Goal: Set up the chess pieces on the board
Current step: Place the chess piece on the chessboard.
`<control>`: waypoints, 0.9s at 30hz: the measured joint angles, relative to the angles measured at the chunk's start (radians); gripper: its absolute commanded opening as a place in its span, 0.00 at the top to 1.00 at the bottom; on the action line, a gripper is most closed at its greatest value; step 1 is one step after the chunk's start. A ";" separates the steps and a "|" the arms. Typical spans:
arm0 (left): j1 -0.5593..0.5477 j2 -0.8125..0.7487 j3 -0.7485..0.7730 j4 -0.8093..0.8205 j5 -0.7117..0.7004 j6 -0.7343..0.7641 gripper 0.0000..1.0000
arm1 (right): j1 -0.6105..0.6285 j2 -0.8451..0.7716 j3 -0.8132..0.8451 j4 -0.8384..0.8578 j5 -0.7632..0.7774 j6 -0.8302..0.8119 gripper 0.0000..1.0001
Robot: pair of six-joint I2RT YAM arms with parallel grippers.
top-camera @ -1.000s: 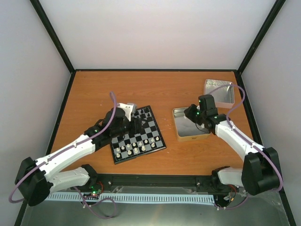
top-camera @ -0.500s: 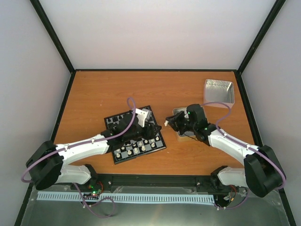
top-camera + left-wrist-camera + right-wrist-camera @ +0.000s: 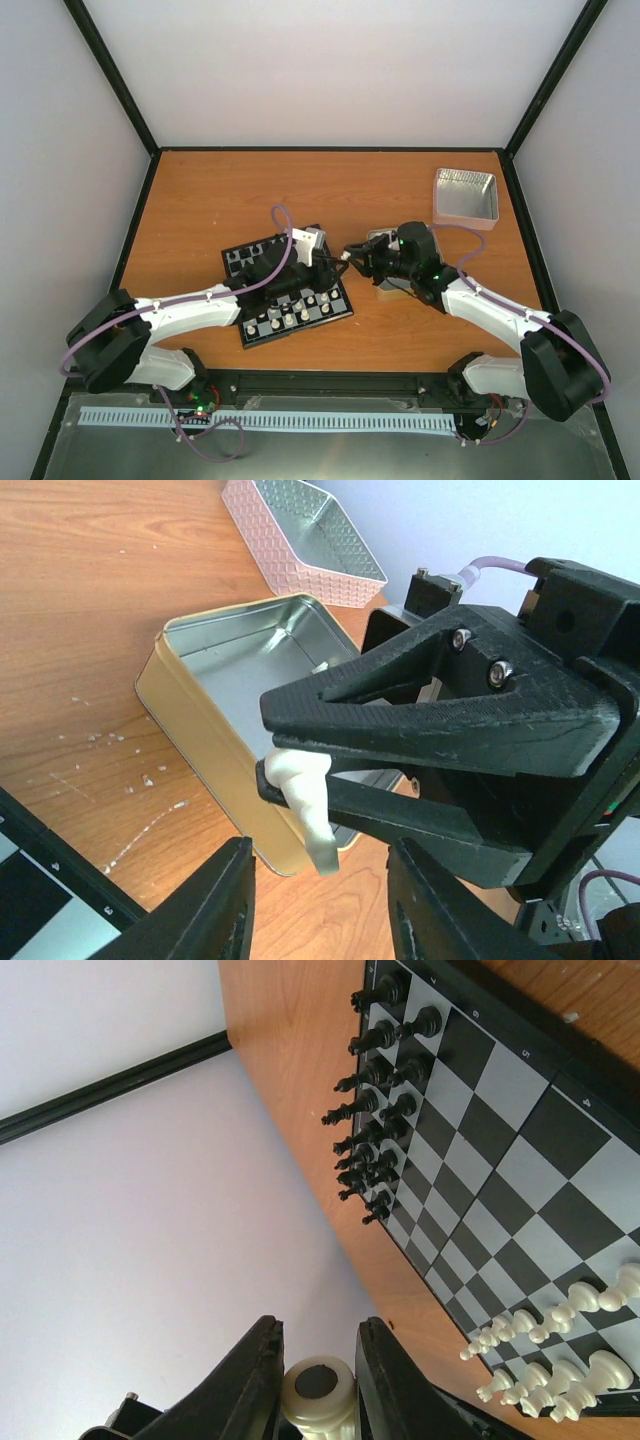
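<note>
**Almost set up: one white piece is up in the air**

The board (image 3: 520,1150) is nearly ready. The black men (image 3: 380,1080) stand in two rows on one side. The white men (image 3: 560,1350) stand in two rows on the other. They are so tiny that I cannot tell how many squares are bare. One white piece (image 3: 300,785) is not down yet. The right claw (image 3: 317,1355) pinches it in the air, near the open tin (image 3: 190,715). The left claw (image 3: 320,880) sits just beside it, fingers spread, holding nothing. I think that piece needs its square next.
</note>
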 measured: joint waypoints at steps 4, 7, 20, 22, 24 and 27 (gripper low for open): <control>-0.002 0.002 0.000 0.015 -0.018 -0.017 0.72 | 0.003 0.000 0.000 0.002 -0.009 0.015 0.78; -0.003 0.002 0.000 0.019 -0.043 -0.025 0.74 | 0.005 0.000 0.000 0.003 -0.016 0.024 0.78; -0.003 0.027 0.004 0.018 -0.068 -0.034 0.92 | 0.011 0.031 0.000 0.044 -0.044 0.037 0.78; -0.004 0.027 0.004 0.016 -0.066 -0.037 0.95 | 0.011 0.035 0.000 0.044 -0.045 0.036 0.78; -0.004 0.027 0.004 0.011 -0.065 -0.038 0.98 | 0.011 0.037 0.000 0.042 -0.043 0.031 0.75; -0.004 0.026 0.008 -0.018 -0.068 -0.035 0.99 | 0.011 0.037 0.000 0.027 -0.038 0.002 0.62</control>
